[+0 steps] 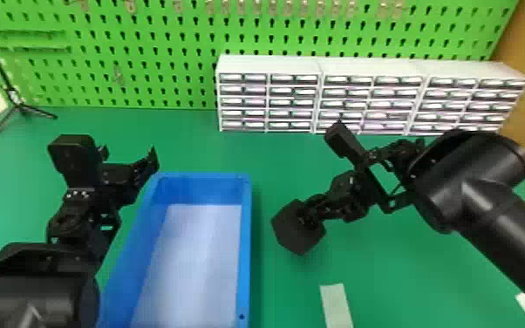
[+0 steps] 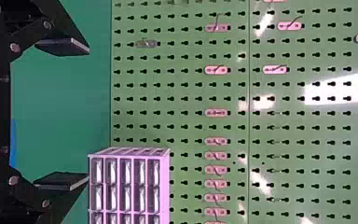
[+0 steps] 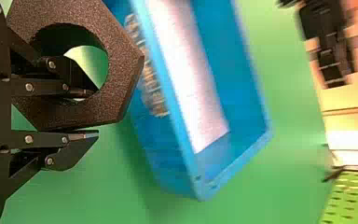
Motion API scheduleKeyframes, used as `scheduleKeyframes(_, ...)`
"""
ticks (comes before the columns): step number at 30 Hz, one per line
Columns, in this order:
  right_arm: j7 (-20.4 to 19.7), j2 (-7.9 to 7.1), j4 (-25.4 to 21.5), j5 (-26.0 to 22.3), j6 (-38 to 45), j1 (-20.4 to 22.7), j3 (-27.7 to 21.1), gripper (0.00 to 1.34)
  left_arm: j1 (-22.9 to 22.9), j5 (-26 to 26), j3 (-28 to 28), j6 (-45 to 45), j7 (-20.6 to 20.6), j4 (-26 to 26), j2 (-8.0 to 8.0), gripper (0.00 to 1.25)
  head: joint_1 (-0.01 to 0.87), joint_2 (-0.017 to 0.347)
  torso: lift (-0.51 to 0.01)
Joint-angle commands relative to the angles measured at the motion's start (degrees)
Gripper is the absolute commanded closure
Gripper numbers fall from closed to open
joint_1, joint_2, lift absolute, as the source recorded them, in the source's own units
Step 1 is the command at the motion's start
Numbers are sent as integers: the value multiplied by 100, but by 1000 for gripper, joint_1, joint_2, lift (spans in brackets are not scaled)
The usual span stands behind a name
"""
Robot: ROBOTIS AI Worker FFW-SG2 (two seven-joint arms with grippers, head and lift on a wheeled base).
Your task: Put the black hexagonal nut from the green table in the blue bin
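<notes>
Right fingers [image 3: 74, 151] clamped on black hexagonal nut [image 1: 296, 227], poised just right of blue bin [image 1: 200, 189]. Left fingers [image 2: 63, 45] apart. Advised: clear rim [image 1: 245, 244] fully, lower nut, then release.

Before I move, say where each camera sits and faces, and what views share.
Head view: on the head, looking forward and down at the blue bin; left arm and right arm show.
Left wrist view: on that wrist, facing the pegboard and drawers; the left gripper shows, open.
Right wrist view: on that wrist, angled down across the bin; the right gripper, clamping the nut, and the left arm show.
Shared by head and right wrist: bin, nut.
</notes>
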Motion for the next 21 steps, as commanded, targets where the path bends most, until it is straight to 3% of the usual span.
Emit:
scheduleKeyframes(1, -119, 108, 0, -592, -107, -74, -20, 1007, -2, -9, 0, -4, 0, 0, -8, 306, 683, 28, -96)
scheduleKeyframes(21, -374, 881, 132, -732, -432, -347, 85, 1009, 7, 9, -35, -4, 79, 9, -8, 306, 683, 28, -96)
